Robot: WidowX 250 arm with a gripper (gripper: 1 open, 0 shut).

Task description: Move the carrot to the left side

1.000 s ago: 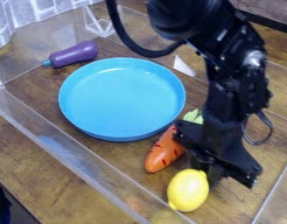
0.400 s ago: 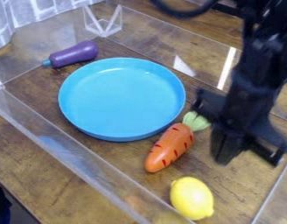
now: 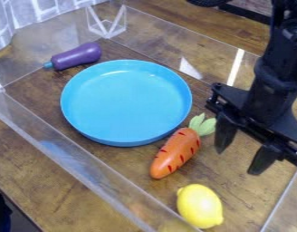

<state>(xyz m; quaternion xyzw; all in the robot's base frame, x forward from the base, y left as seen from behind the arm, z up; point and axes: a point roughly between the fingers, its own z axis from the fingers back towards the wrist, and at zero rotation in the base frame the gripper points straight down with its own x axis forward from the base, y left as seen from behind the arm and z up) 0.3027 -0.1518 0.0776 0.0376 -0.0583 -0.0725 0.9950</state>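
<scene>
The orange carrot (image 3: 177, 152) lies on the wooden table with its green top pointing up-right, just off the lower right rim of the blue plate (image 3: 79, 116). My gripper (image 3: 241, 159) hangs to the right of the carrot, raised above the table and pointing down. Its two dark fingers (image 3: 225, 145) stand apart with nothing between them. It does not touch the carrot.
A yellow lemon (image 3: 199, 206) lies near the front edge, below the carrot. A purple eggplant (image 3: 75, 56) rests at the back left beyond the plate. A clear plastic wall (image 3: 43, 136) rims the work area on the left and front.
The gripper has lifted away from the table beside the carrot and lemon, and its jaws have spread apart. The carrot stays by the plate's rim.
</scene>
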